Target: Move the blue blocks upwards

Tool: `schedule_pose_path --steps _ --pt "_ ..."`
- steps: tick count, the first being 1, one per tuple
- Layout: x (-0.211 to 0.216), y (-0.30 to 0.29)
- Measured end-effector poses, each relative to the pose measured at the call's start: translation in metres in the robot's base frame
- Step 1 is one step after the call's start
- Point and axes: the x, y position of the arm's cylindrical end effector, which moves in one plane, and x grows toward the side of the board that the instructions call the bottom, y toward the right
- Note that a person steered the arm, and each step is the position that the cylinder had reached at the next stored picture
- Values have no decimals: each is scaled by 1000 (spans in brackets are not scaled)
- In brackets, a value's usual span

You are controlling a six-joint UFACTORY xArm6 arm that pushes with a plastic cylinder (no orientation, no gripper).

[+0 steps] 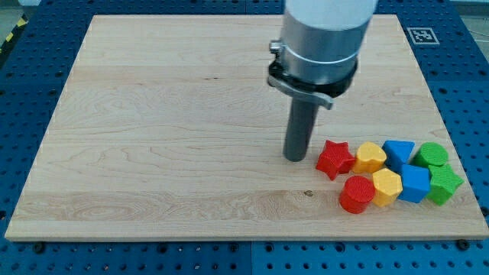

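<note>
My tip (295, 157) rests on the board just left of the block cluster at the view's lower right. A blue triangular block (398, 151) sits in the cluster's upper row. A blue cube (415, 183) sits in the lower row, just below and right of it. A red star block (335, 159) is closest to my tip, a short gap to its right. The blue blocks lie well to the right of my tip, behind the red and yellow blocks.
A yellow heart-like block (370, 156) and a yellow hexagonal block (386, 186) sit between the red and blue blocks. A red round block (356, 194) is at the lower left of the cluster. Two green blocks (432, 155) (444, 184) sit at the right, near the wooden board's edge (462, 164).
</note>
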Motion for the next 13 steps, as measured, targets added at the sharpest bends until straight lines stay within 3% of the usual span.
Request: schedule_pose_path --steps 1,2,4,5,6,8,12,13 --pt "17 -20" --pt "61 -34" --pt "105 -14" --pt "105 -10" --pt "104 44" --pt "105 58" --pt "104 178" --pt "104 183"
